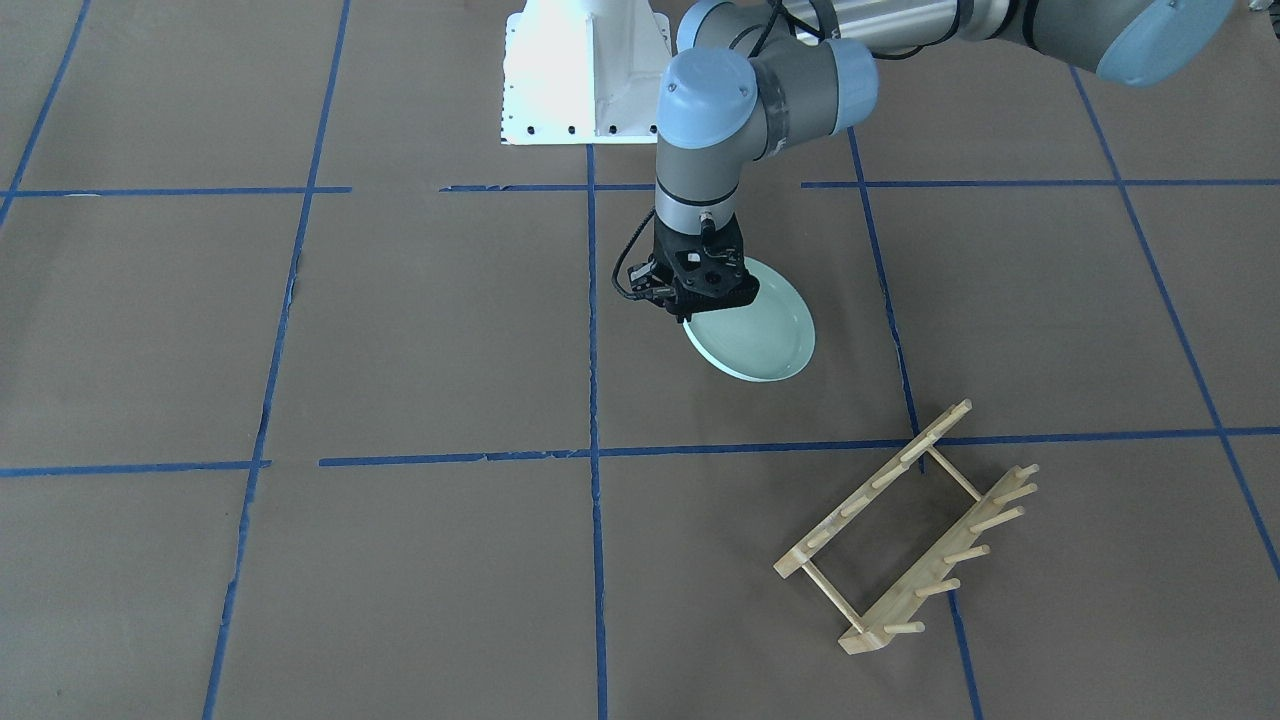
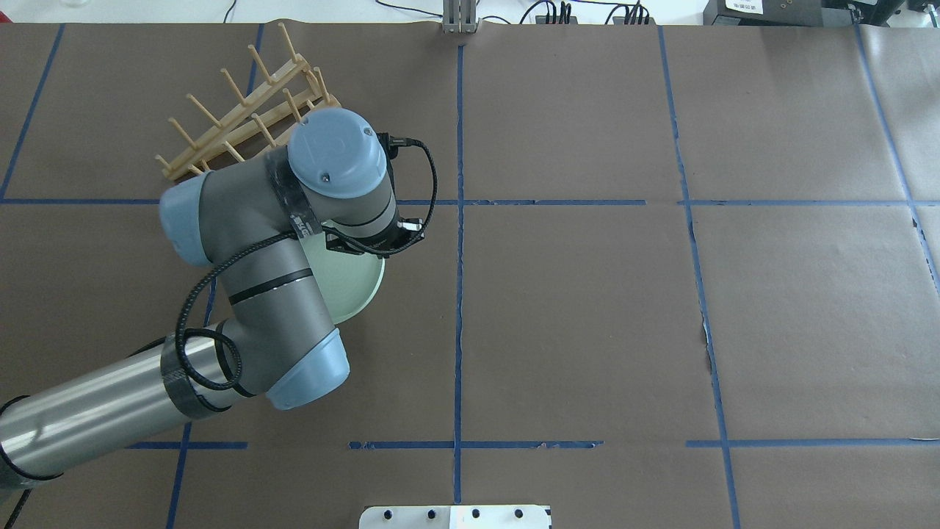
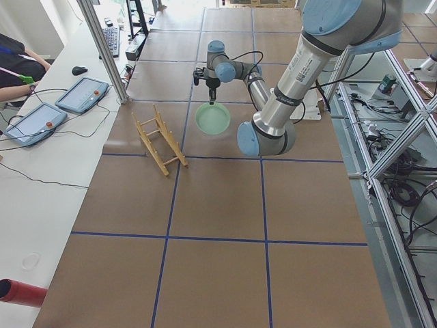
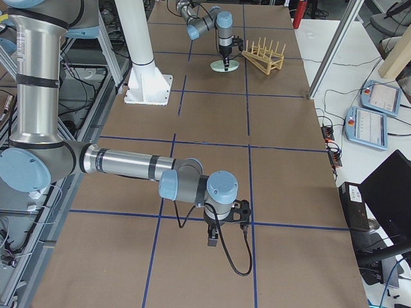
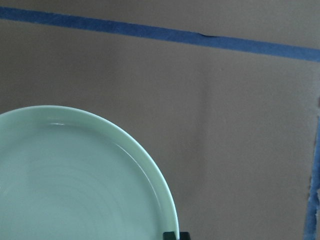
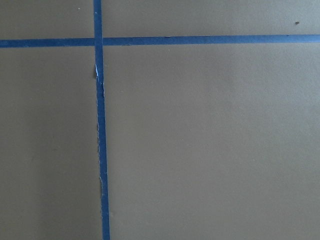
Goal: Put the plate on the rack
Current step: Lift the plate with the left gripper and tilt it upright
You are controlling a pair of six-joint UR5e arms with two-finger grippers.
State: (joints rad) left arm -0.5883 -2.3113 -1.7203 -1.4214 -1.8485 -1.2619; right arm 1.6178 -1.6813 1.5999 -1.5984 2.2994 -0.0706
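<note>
The pale mint-green plate (image 1: 762,338) is held up above the table's middle, on the robot's left half. It also shows in the overhead view (image 2: 356,283) and the left wrist view (image 5: 75,180). My left gripper (image 1: 688,312) stands straight down over the plate's rim and is shut on it; its fingertips (image 5: 171,235) straddle the rim. The light-wood rack (image 1: 905,530) stands apart from the plate, farther from the robot; it also shows in the overhead view (image 2: 242,110). My right gripper (image 4: 212,240) shows only in the exterior right view, low over bare table; I cannot tell whether it is open or shut.
The brown table cover carries a grid of blue tape lines (image 1: 594,450). The robot's white base (image 1: 585,70) stands at the near edge. Operator tablets (image 3: 82,94) lie on a side desk beyond the rack.
</note>
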